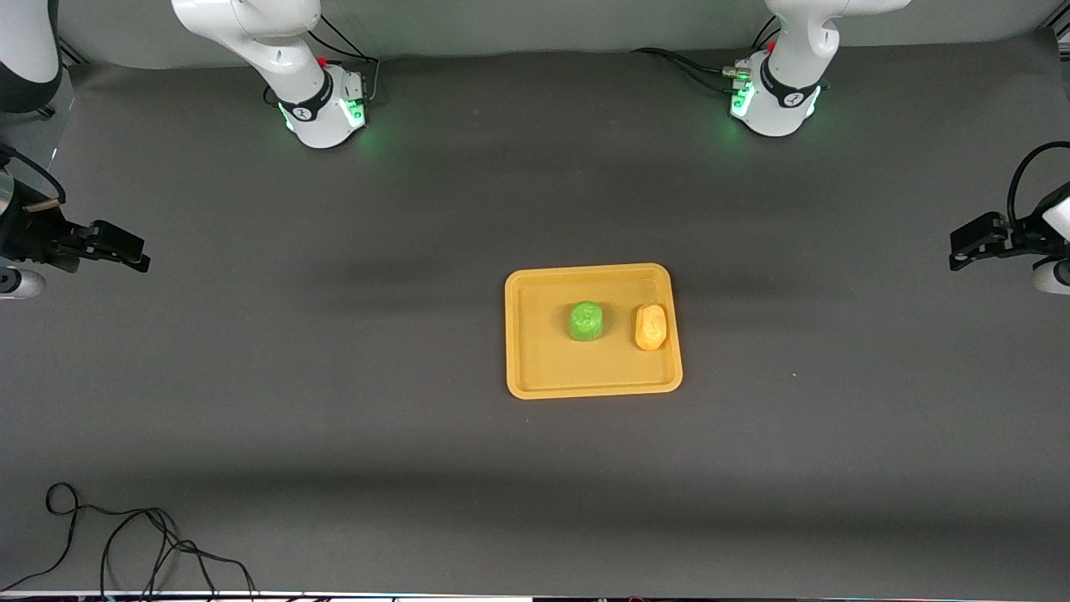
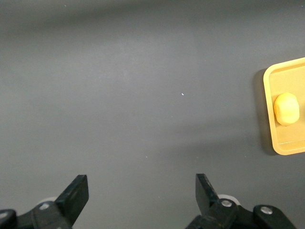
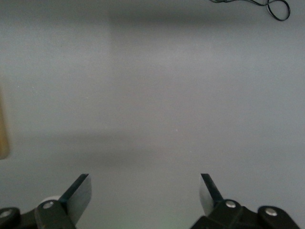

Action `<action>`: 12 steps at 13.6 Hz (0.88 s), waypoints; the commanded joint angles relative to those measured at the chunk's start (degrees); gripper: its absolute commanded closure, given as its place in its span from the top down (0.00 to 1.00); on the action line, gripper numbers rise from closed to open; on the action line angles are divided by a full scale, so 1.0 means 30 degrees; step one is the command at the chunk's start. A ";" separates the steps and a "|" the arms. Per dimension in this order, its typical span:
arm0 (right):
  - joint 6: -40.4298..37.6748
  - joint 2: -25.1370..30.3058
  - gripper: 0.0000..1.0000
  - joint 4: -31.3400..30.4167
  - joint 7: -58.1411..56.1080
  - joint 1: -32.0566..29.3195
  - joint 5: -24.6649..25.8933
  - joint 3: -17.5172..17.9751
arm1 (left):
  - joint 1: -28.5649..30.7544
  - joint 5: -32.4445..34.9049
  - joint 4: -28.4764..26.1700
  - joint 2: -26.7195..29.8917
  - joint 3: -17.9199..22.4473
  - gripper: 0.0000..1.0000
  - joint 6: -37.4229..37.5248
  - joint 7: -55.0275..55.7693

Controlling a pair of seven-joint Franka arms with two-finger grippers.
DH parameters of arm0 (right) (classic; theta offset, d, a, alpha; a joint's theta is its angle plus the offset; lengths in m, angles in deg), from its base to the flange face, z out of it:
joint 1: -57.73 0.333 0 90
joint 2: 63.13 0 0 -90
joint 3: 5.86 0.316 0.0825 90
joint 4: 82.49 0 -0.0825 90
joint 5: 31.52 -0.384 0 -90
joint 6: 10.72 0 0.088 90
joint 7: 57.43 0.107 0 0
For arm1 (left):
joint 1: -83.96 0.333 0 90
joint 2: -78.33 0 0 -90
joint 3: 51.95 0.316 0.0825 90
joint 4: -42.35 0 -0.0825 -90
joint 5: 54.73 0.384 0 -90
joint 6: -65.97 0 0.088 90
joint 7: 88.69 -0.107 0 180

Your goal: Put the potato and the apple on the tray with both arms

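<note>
The tray (image 1: 593, 386) lies flat on the dark table (image 1: 334, 401), roughly midway between the two arms' ends of it. On the tray sit both fruits: the apple (image 1: 586, 321) near the tray's middle, and the potato (image 1: 650, 326) beside it, toward the left arm's end, close to the tray's rim there. The two are just apart, not touching.

The left gripper (image 1: 955, 251) hangs over bare table at the left arm's end, well apart from the tray. Its jaws stand wide open with nothing between them. In the left wrist view, the left gripper (image 2: 143, 193) shows only grey table in the gap between its fingers (image 2: 76, 195), while the tray's rim (image 2: 268, 114) and the potato (image 2: 287, 109) lie off to one side of the jaws, well clear of them.

The right gripper (image 1: 138, 255) hangs over bare table at the right arm's end, also well apart from the tray. Its jaws are likewise spread wide and empty. In the right wrist view, the right gripper (image 3: 145, 193) frames plain table between its fingers (image 3: 78, 193); a thin strip of the tray (image 3: 3, 133) shows at the picture's edge, far outside the jaws. A loop of black cable (image 3: 271, 5) lies on the table ahead of those jaws.
</note>
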 commanded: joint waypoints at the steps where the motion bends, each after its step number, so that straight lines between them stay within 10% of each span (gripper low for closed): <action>1: 0.0122 0.0344 1.00 -0.0103 -0.0539 0.0280 -0.0126 -0.0181 | -0.0108 0.0346 0.0651 -0.0139 -0.0014 1.00 0.0547 -0.0184; 12: -0.0083 0.0373 1.00 -0.0014 -0.0187 0.0252 -0.1386 -0.0181 | -0.0313 0.0346 0.1178 -0.0139 -0.0102 1.00 0.1015 -0.0214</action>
